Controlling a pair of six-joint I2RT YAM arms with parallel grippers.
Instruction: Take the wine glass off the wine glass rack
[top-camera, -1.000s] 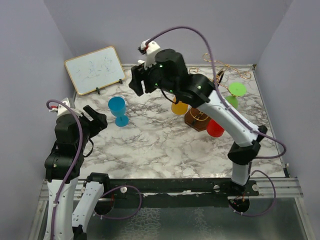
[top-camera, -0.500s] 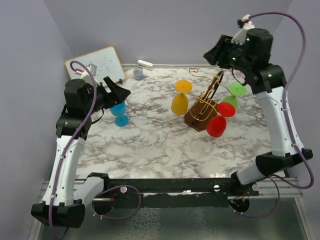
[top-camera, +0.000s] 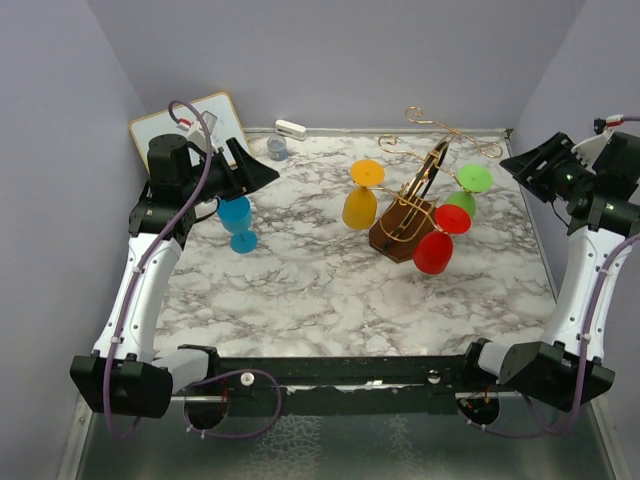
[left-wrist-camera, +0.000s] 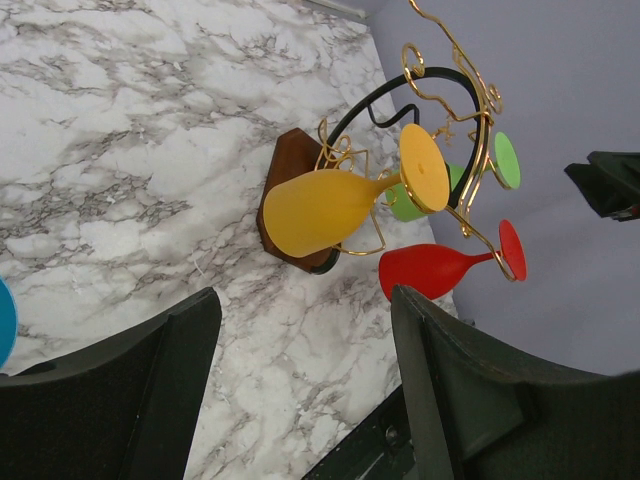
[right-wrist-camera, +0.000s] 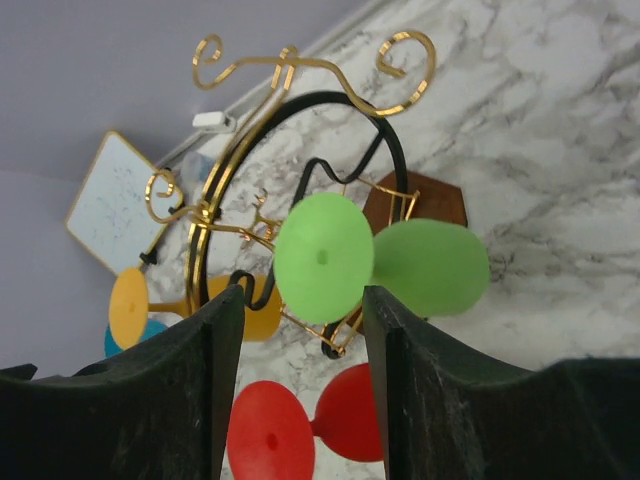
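On the left we see the left arm's black fingers spread apart and empty, raised near the blue plastic wine glass standing on the marbled surface. In the middle, the gold wire wine glass rack on its brown hexagonal base carries the yellow wine glass, green wine glass and red wine glass, well apart from all the fingers. On the right, the right arm's fingers are also apart and face the green glass.

Top view looked down from behind; both wrist cameras faced the wine glass rack from opposite sides
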